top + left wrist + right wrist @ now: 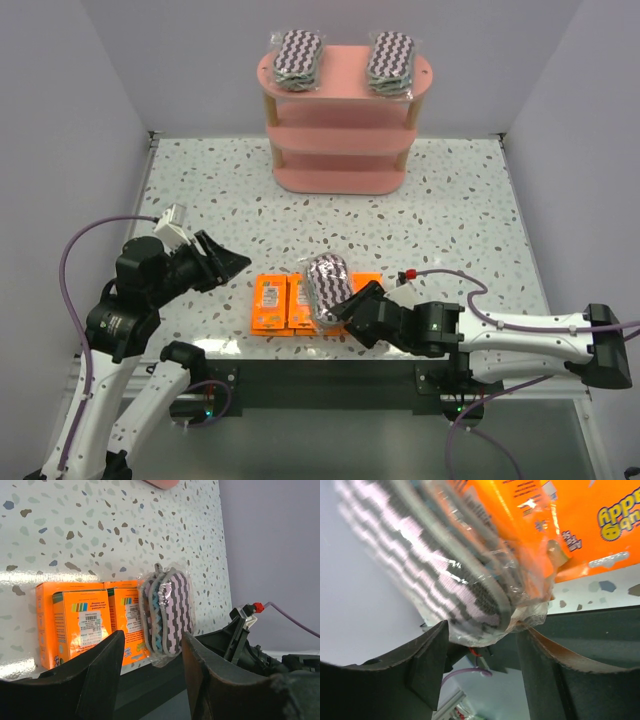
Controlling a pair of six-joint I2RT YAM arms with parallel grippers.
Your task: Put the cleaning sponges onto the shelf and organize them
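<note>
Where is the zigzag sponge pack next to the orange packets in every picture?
Top external: zigzag sponge pack low centre, at the right gripper.
Left wrist: zigzag sponge pack centre, right of the orange packets.
Right wrist: zigzag sponge pack upper left, between the fingers.
Shared landmark: the orange packets, beside it everywhere.

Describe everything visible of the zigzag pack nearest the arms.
The pack is oblong with rounded ends. It holds stacked, soft-looking sponges in a dark-and-white zigzag pattern, sealed in crinkled clear wrap. It sits tilted near the table's front edge, leaning against the orange packets, with its long axis pointing roughly toward the shelf. The right gripper has a finger on each side of its near end; whether they pinch it is unclear. The left gripper is apart from it.
</note>
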